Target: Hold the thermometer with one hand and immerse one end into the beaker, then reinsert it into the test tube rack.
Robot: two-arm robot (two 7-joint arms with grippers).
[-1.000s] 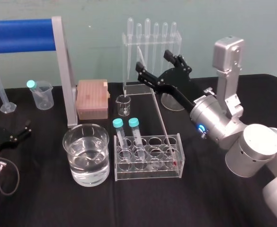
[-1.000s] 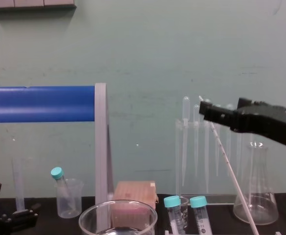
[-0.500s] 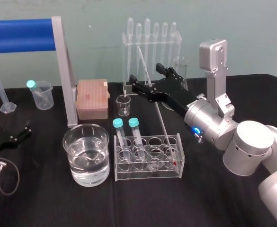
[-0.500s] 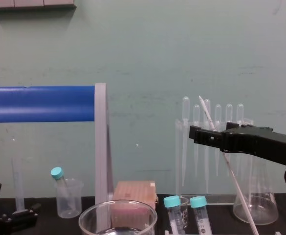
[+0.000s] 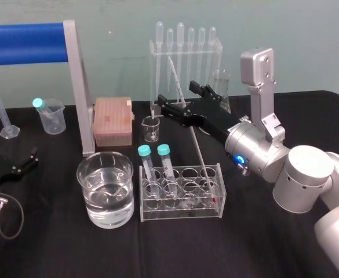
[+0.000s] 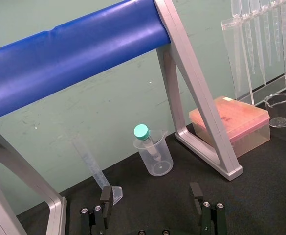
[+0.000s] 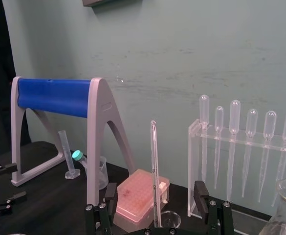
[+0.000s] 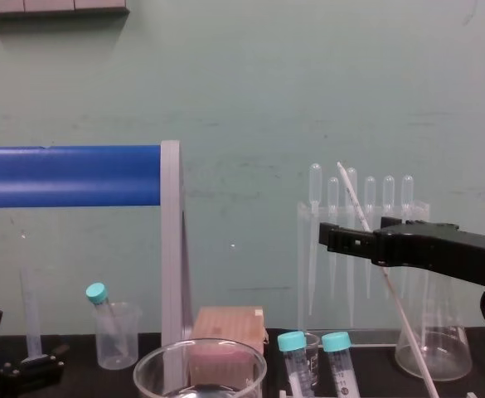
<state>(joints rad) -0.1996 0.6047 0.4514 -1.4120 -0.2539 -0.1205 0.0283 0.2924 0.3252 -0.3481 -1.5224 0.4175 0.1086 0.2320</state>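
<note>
The thermometer (image 5: 198, 153) leans in the clear test tube rack (image 5: 181, 209), its red tip low at the rack's right end and its top slanting up and left. My right gripper (image 5: 176, 95) is open, one finger on each side of the upper shaft, touching neither side; in the right wrist view the thermometer (image 7: 155, 166) stands midway between the fingers (image 7: 201, 193). In the chest view the right gripper (image 8: 366, 236) crosses the thermometer (image 8: 391, 290). The beaker (image 5: 105, 188), part full of water, stands left of the rack. My left gripper (image 6: 151, 196) rests open at the table's left.
Two teal-capped tubes (image 5: 155, 165) stand in the rack's left end. Behind are a pipette stand (image 5: 186, 58), a conical flask (image 5: 220, 87), a small glass beaker (image 5: 151, 128) and a pink tip box (image 5: 112, 120). A blue-barred frame (image 5: 79, 87), plastic beaker (image 5: 50, 116) and measuring cylinder (image 5: 1, 113) stand left.
My right gripper has swung left and lower, from beside the thermometer to straddling its upper shaft. The thermometer, rack and left arm have not moved.
</note>
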